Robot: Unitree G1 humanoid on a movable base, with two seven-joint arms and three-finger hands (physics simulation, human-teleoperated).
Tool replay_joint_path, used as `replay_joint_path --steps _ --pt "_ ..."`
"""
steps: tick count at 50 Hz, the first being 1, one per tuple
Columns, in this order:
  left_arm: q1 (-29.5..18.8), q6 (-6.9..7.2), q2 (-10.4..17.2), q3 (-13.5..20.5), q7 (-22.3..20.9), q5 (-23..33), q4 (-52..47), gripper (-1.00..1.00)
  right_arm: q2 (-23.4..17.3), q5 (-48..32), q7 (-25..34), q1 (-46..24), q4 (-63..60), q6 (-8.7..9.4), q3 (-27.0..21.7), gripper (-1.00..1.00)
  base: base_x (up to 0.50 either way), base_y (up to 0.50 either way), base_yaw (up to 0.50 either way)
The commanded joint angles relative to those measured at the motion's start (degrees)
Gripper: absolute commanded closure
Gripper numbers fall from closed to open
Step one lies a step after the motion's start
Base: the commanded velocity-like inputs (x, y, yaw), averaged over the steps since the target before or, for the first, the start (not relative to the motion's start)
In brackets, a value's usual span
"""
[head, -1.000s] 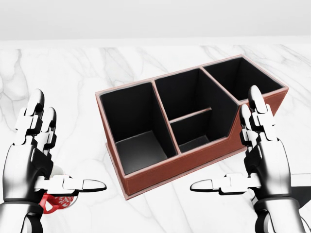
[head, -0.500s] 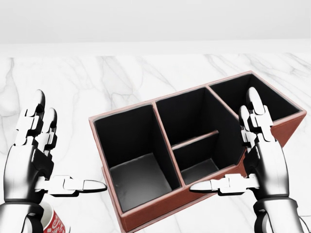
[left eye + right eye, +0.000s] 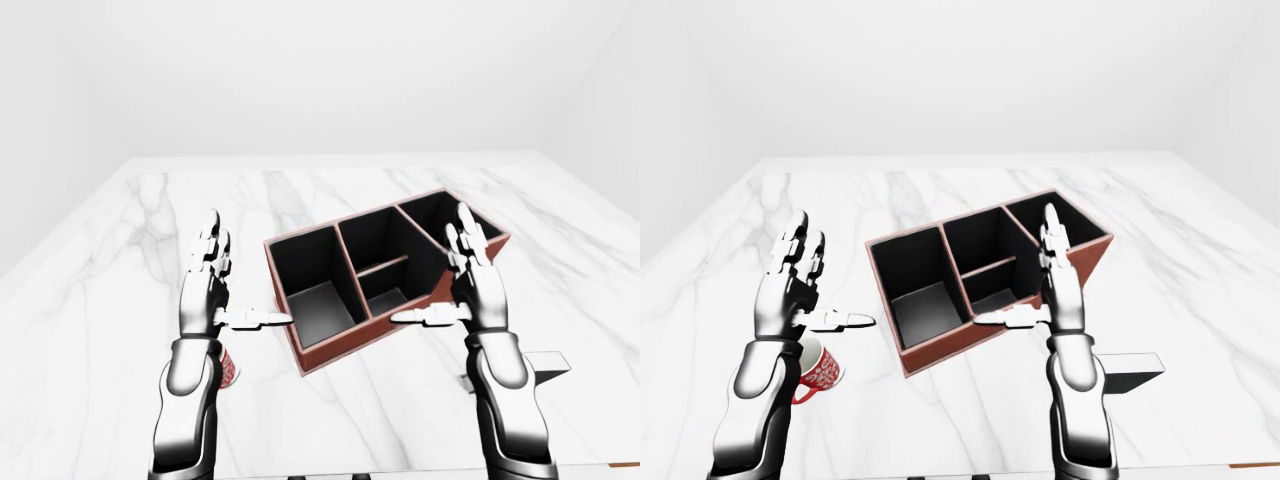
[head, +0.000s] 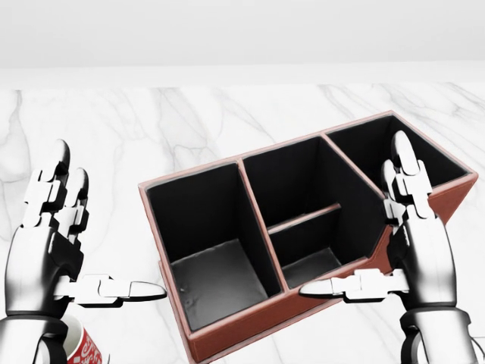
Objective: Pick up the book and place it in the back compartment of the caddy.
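A: In the head view, we hold our left hand (image 4: 57, 250) and right hand (image 4: 405, 243) spread wide, both empty, flanking the red-brown caddy (image 4: 227, 345) on the marble table (image 4: 151, 129).

B: In the right-eye view, we see a red-patterned mug (image 3: 820, 372) beside our left forearm and a grey slab, perhaps the book (image 3: 1135, 368), flat right of our right arm.
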Motion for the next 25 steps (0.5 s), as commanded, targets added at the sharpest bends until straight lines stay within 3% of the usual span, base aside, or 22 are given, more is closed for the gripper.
replay_joint_path --steps 1,17,24,25 --pt "0.0 0.00 0.0 -0.1 0.1 0.1 0.3 -1.00 -1.0 -2.8 0.0 -0.7 -0.8 0.00 -1.9 -1.00 0.00 0.00 0.00" --pt "-0.3 0.00 0.1 0.0 0.1 0.1 1.1 -1.00 -5.0 -11.0 5.3 -0.7 -5.2 0.00 -7.3 -1.00 0.00 0.00 0.00" --pt "-0.3 0.00 0.1 0.0 0.1 0.1 1.2 -1.00 -4.2 -14.6 7.8 -0.4 -5.8 0.00 -8.1 -1.00 0.00 0.00 0.00" --pt "-0.1 0.00 0.1 -0.2 0.1 0.2 0.4 -1.00 -7.2 -19.9 10.5 2.0 -10.8 0.00 -9.7 -1.00 0.00 0.00 0.00"
